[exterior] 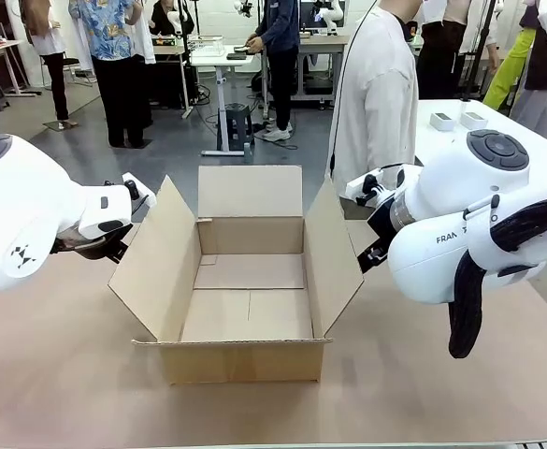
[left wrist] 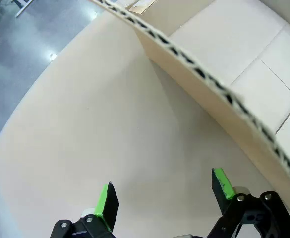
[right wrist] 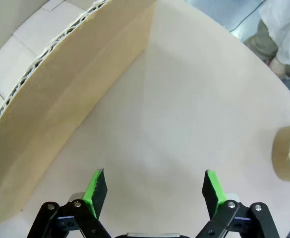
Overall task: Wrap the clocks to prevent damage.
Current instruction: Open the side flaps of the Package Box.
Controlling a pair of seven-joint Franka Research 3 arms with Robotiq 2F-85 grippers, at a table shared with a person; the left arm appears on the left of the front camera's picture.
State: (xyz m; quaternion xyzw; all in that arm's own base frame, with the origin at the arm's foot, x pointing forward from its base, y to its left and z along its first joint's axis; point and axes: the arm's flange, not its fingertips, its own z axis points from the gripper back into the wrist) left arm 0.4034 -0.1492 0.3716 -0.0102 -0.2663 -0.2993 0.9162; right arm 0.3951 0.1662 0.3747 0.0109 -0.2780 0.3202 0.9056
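The cardboard box (exterior: 245, 360) sits mid-table (exterior: 67, 383), mouth upward, square to the robot. Its side flaps slant up and outward and its far flap stands upright. Its floor seam runs left to right, but which side is longer cannot be told. The left gripper (left wrist: 164, 191) hangs over bare table just outside the box's left flap, jaws spread wide and holding nothing. The right gripper (right wrist: 153, 186) does likewise outside the right flap, fully open and empty. A roll of tape (right wrist: 289, 152) lies on the table beyond it. A person (exterior: 376, 103) stands at the far side.
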